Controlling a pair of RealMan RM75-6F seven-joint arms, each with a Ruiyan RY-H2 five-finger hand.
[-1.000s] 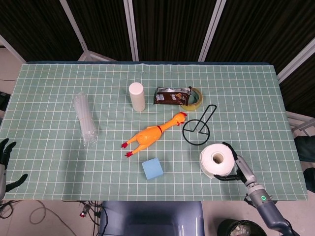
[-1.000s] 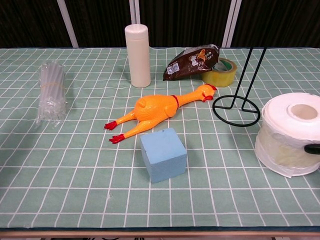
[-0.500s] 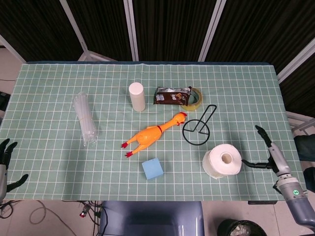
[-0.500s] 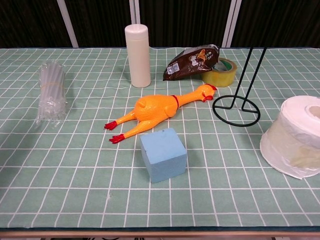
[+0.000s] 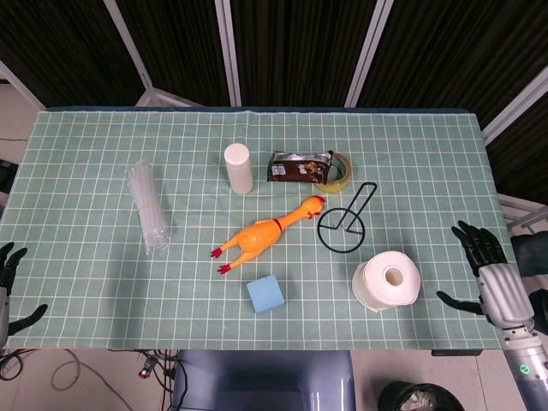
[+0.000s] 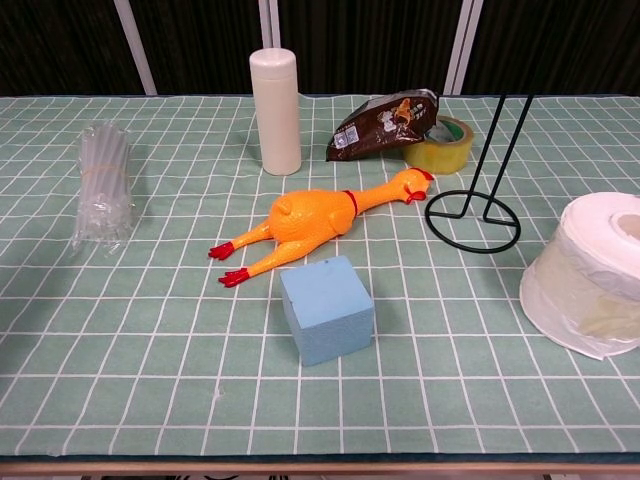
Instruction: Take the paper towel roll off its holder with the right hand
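Head view shows the paper towel roll (image 5: 387, 280) standing on end on the table (image 5: 86, 154), just beside the base ring of the wire holder (image 5: 344, 224) and fully clear of its upright. The removal step therefore appears complete; judged from this layout, no lift remains.

The right hand (image 5: 495, 276) hangs at the table's near right edge, well apart from the roll, which lies to its inner side. Its fingers are spread and it holds nothing. The left hand (image 5: 8, 282) sits off the opposite near corner, fingers apart, also empty.

If any move follows, it calls only for parking the right arm clear of the table edge. The roll leans slightly in the chest view, with a loose sheet at its foot, so it may be unstable if nudged.

Other items, all further inward from the right hand:
- rubber chicken (image 5: 265, 234) and blue foam cube (image 5: 265, 294), beyond the roll;
- snack bag (image 5: 299, 166), tape ring (image 5: 342, 171) and white bottle (image 5: 239, 168), behind the holder;
- bundled clear straws (image 5: 147, 205), far across.

Nothing lies between the right hand and the roll.
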